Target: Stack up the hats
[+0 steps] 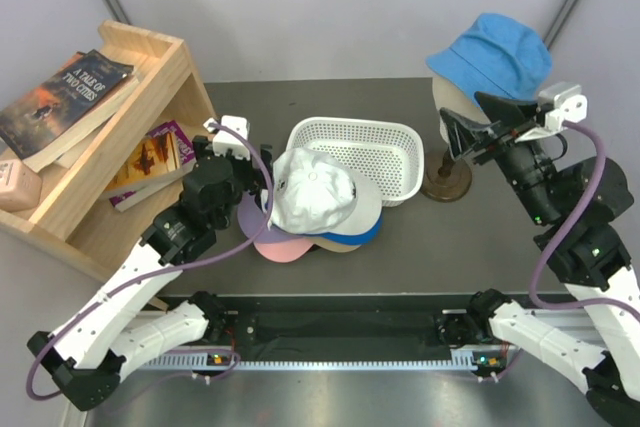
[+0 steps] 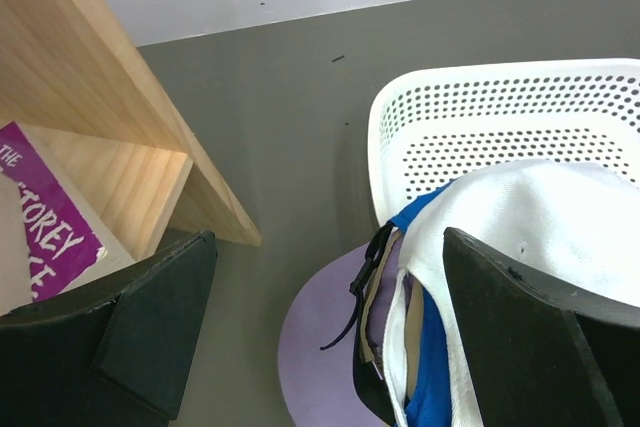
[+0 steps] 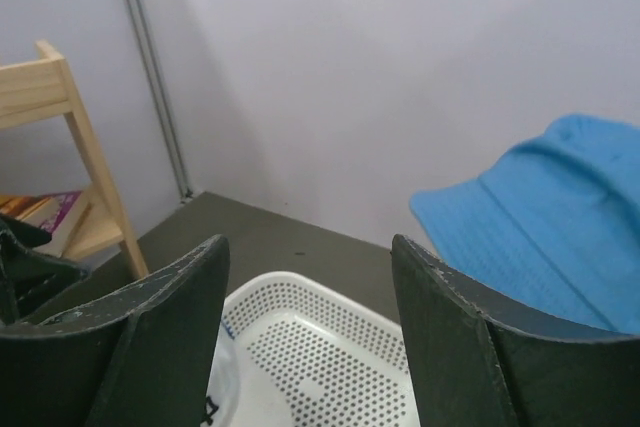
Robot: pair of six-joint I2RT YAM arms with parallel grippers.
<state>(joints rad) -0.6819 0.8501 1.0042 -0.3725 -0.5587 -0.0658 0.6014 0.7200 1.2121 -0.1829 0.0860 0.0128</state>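
Note:
Several hats lie in one pile at mid-table. A white cap (image 1: pixel 315 192) is on top, with pink (image 1: pixel 285 247), lavender (image 1: pixel 250 217), tan (image 1: pixel 340 242) and royal blue (image 1: pixel 366 231) brims showing beneath it. In the left wrist view a black cap's edge (image 2: pixel 375 377) and strap show between the lavender brim (image 2: pixel 320 347) and the white cap (image 2: pixel 530 217). My left gripper (image 1: pixel 262 192) (image 2: pixel 330 332) is wide open at the pile's left side and holds nothing. One of its fingers (image 2: pixel 530 337) is over the white cap. My right gripper (image 1: pixel 480 119) (image 3: pixel 310 327) hangs open and empty to the right of the basket.
A white perforated basket (image 1: pixel 400 142) (image 3: pixel 330 347) sits behind the pile. A light blue bucket hat (image 1: pixel 490 57) (image 3: pixel 550 217) sits on a mannequin head on a wooden stand (image 1: pixel 447 185) at the right. A wooden book rack (image 1: pixel 150 57) (image 2: pixel 110 117) with books fills the left.

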